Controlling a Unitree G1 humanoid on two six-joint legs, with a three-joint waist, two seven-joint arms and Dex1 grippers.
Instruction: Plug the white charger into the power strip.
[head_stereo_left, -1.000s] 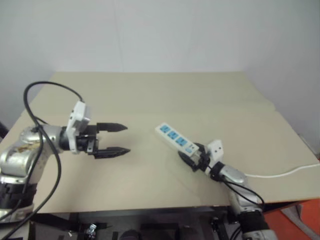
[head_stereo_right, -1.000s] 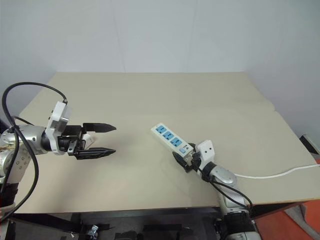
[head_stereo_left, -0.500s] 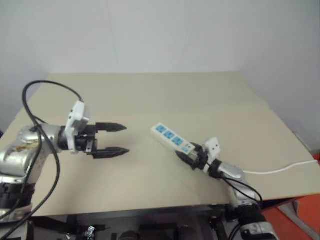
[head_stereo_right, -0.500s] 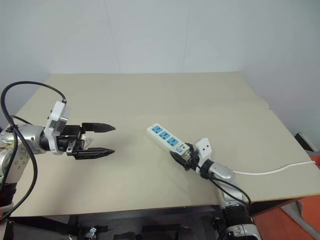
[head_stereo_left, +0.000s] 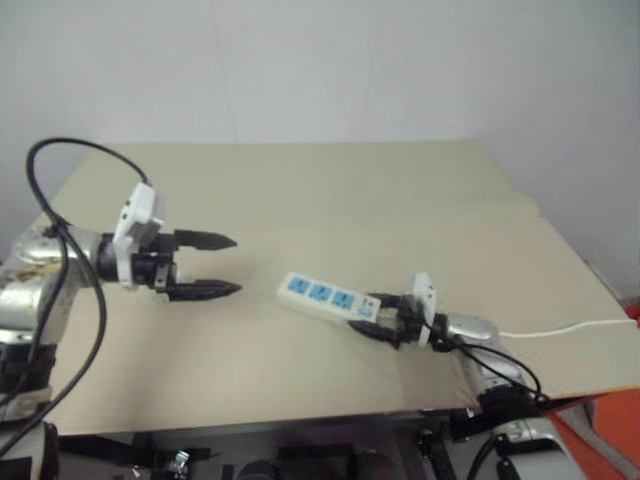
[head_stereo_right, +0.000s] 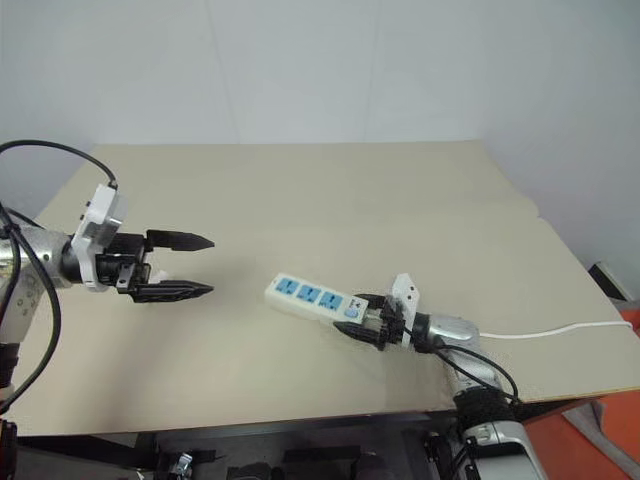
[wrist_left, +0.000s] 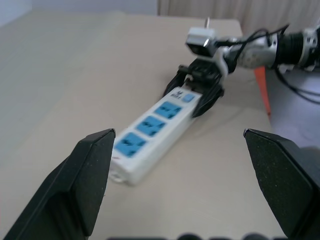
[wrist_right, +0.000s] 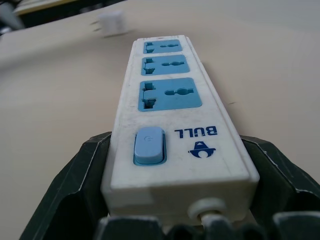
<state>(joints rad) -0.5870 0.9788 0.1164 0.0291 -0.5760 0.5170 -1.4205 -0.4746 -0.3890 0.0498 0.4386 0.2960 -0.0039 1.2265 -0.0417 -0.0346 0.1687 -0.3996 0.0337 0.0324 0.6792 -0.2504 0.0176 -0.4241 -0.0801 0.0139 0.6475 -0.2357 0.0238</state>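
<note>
From the head, the power strip (head_stereo_left: 325, 299) lies flat on the tan table (head_stereo_left: 330, 200), its three blue sockets facing up and its white cord (head_stereo_left: 570, 329) running off toward the table's right edge; the right gripper (head_stereo_left: 378, 318) lies level on the table and has its two black fingers closed on the strip's switch end, one along each long side; the left gripper (head_stereo_left: 222, 265) hovers above the table well to the left of the strip, fingers spread wide with nothing between them, pointing toward the strip.

From the left wrist, the two black fingertips (wrist_left: 90, 180) stand far apart and empty; between them, farther off, the strip (wrist_left: 152, 134) lies slantwise on the table, with the right gripper (wrist_left: 197, 92) clasping its far end just by the blue switch (wrist_left: 188, 97).

From the right wrist, the strip (wrist_right: 170, 120) runs straight away from the camera, its near end wedged between the black fingers (wrist_right: 80, 185), which touch both of its sides; the switch (wrist_right: 148, 145) is nearest, then the three sockets; beyond the strip's far end, apart from it, the white charger (wrist_right: 111, 23) sits on the table with its prongs pointing sideways.
</note>
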